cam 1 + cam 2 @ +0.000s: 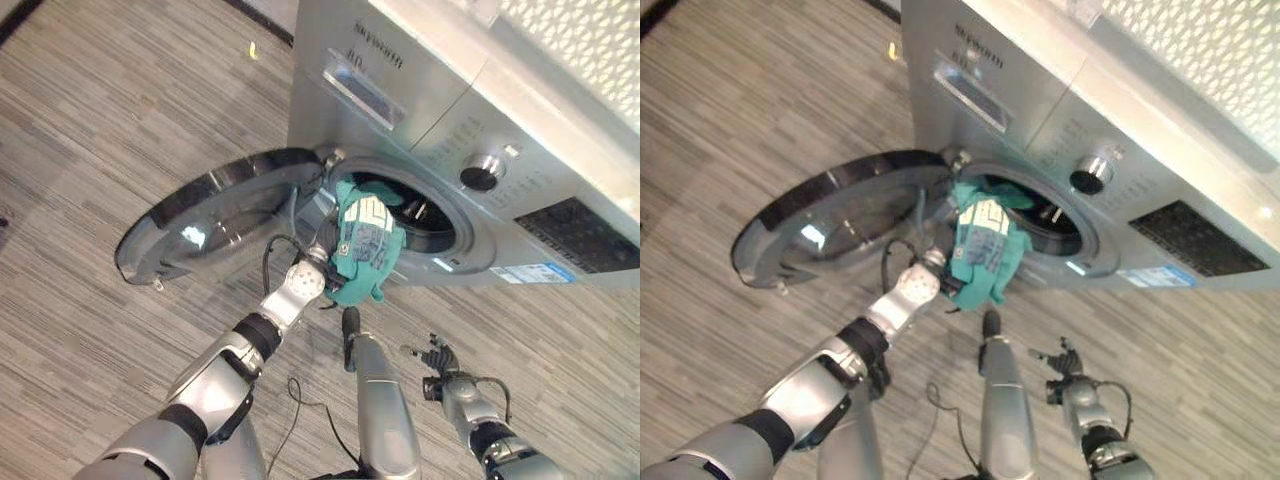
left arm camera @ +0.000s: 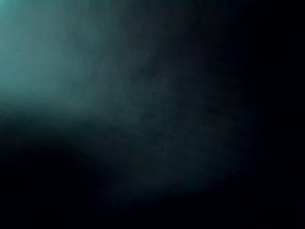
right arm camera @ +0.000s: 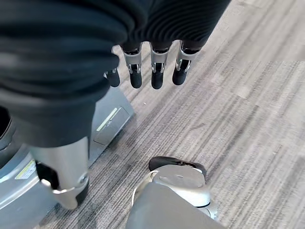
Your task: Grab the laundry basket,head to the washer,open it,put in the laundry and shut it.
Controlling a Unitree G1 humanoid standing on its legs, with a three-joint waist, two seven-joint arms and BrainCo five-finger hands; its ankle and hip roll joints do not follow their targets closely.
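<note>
— While the teal garment (image 1: 362, 240) hangs across the lower rim of the washer (image 1: 470, 120) opening, how do you judge it will handle?
— Soft and light, I'd say; it droops in folds, half in the drum (image 1: 420, 215), half spilling outside. Nothing stiff or fragile about it.
— Does the left hand (image 1: 325, 272) have hold of it?
— It sits against the bunched lower edge, but the cloth hides its fingers, so I cannot tell how it grips, if at all.
— Where would you take it?
— At the bunched lower part, pushing inward, since a limp cloth may slide back over the rim. The round door (image 1: 215, 212) stands swung wide, out of the way.
— And the right hand (image 3: 152, 71)?
— Idle, low over the floor (image 1: 90, 120), fingers relaxed and holding nothing.
</note>
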